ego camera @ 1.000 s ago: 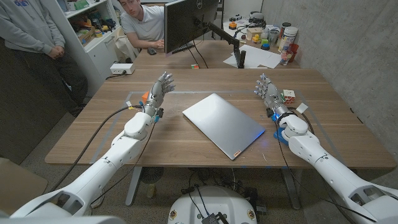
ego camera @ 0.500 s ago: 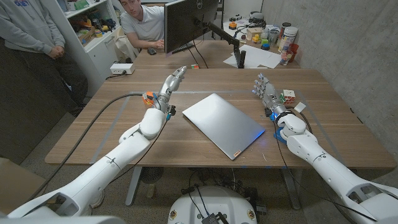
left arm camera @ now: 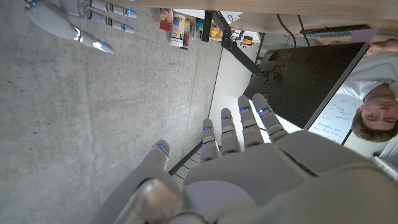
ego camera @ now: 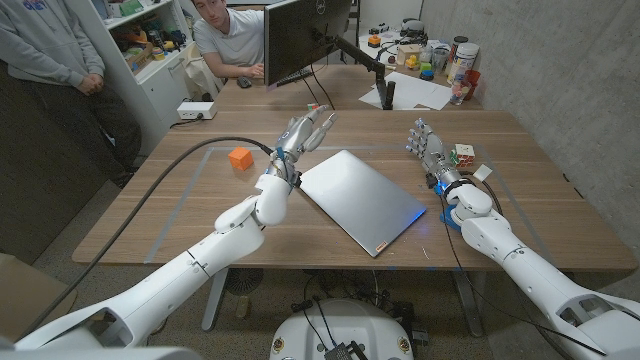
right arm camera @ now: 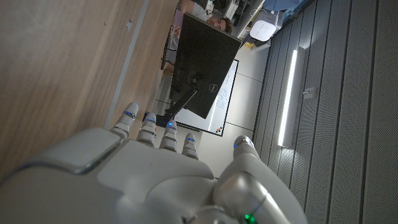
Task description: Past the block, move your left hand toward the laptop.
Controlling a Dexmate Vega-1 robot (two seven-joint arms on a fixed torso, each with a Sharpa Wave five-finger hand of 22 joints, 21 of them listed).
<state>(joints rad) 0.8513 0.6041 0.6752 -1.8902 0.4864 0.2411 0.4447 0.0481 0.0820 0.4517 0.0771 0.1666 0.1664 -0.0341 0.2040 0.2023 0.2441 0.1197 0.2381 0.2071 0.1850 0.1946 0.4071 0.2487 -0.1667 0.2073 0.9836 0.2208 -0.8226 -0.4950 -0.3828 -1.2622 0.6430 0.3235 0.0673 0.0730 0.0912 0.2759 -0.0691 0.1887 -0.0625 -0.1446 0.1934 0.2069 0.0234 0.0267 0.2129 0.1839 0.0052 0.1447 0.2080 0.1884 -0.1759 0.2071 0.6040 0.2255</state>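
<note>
Left hand [ego camera: 303,133] now near the far left corner of the closed laptop [ego camera: 360,200], fingers apart and extended, nothing held. One second back: over the orange block [ego camera: 239,157], hiding most of it. Half a second back: just to the laptop side of the block, block partly uncovered. Now: block fully exposed on the table [ego camera: 180,215], well clear of the arm, apparently unmoved. Sweep across the table toward the robot's right, forearm trailing behind.

Left wrist view: fingers [left arm camera: 249,124] spread, palm empty, pointing toward the monitor [ego camera: 305,35] and the room beyond.

Right hand [ego camera: 432,150] unchanged across all three head pictures: beside the laptop's right side, near the puzzle cube [ego camera: 464,154], fingers upright and apart, holding nothing. Right wrist view agrees: fingers [right arm camera: 149,127] open above bare wood.

Laptop lid shut, lying diagonally mid-table, no shift visible.

Judgement: block passed, hand nearing the laptop; still in motion, high above the table. No contact between fingertips and lid edge. Seated person behind the monitor, second person standing at far left.
</note>
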